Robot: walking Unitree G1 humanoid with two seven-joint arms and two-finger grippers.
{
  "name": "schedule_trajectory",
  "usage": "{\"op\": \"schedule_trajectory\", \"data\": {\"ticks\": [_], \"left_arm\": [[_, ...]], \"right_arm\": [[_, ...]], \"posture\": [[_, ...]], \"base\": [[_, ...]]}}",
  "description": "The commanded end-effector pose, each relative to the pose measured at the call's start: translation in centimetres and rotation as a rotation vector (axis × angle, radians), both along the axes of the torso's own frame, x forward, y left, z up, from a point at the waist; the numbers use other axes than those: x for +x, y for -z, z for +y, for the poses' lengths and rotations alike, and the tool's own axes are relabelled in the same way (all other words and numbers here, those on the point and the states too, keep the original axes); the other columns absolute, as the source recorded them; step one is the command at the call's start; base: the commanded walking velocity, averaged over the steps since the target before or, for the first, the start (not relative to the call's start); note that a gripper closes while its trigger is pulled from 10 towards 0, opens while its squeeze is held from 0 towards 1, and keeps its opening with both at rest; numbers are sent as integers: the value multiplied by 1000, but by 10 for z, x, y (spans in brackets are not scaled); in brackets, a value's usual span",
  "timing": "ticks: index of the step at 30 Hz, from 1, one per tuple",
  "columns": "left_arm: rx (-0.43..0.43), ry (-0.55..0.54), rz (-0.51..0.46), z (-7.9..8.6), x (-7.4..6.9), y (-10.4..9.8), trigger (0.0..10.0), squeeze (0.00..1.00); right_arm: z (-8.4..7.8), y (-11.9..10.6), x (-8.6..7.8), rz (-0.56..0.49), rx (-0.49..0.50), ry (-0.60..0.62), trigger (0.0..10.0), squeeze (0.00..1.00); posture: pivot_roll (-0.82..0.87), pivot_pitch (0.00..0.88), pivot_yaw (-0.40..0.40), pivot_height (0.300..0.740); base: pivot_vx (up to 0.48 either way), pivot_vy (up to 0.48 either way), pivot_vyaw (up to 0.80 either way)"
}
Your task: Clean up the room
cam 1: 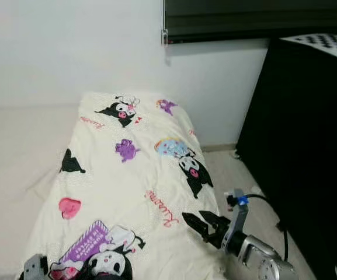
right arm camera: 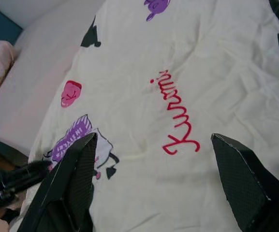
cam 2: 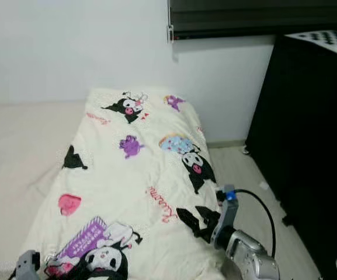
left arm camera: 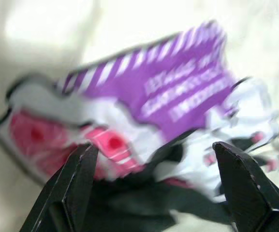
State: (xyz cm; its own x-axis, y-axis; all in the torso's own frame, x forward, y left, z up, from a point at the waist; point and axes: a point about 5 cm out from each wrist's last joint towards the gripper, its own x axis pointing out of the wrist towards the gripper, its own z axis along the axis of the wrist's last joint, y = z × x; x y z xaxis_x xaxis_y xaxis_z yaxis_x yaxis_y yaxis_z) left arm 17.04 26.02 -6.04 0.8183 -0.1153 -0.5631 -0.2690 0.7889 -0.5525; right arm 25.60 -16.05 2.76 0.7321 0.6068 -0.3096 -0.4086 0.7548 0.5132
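One blanket [cam 1: 133,192] here, cream coloured and spread down the length of a bed [cam 1: 16,151], printed all over with cartoon stuff: I count about three black-and-white character heads, a pink heart [cam 1: 69,207], a couple of purple blobs, a purple striped sign [cam 1: 86,242] and red cursive lettering [right arm camera: 178,121]. It covers the right side of the bed, with bare pale mattress showing to its left, and its near end runs off the bottom of the head views.

Two robot hands in play. The right hand [cam 1: 206,224] sits at the blanket's right edge near the foot end, black fingers spread apart with nothing between them, just above the fabric by the red lettering. The left hand [left arm camera: 154,188] hangs right over the purple sign print; its wrist view is blurry, but the fingers are clearly wide apart and not pinching anything. From the head camera you only catch a grey bit of it at the bottom corner.

One tall black cabinet [cam 1: 308,146] stands on the right, cut off by the frame, with a checkered thing [cam 1: 326,44] on top. A dark window [cam 1: 250,17] sits up on the white wall. One black cable [cam 2: 259,204] loops off the right wrist.
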Motion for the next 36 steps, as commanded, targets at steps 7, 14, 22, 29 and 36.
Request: {"op": "schedule_trajectory", "data": {"ticks": [7,14,22,29,36], "left_arm": [[-12,17,39,3,-7,3,10000,0],[-10,21,88,-1,-22,11,10000,0],[51,-25,185,2,-35,18,10000,0],[99,-28,239,3,-41,21,10000,0],[124,-35,274,4,-46,24,10000,0]], "right_arm": [[-10,36,-18,131,-65,56,10000,0],[-22,70,-46,271,-158,107,10000,0],[-27,104,-86,461,-211,206,10000,0],[-28,120,-111,575,-260,249,10000,0],[-24,131,-135,657,-296,249,10000,0]], "posture": [[80,0,-50,715],[75,0,-54,740],[71,0,-55,740],[78,0,-53,740],[78,0,-47,740]], "base": [[-274,0,0],[-274,0,0],[0,0,0],[0,0,0],[0,0,0]]}}
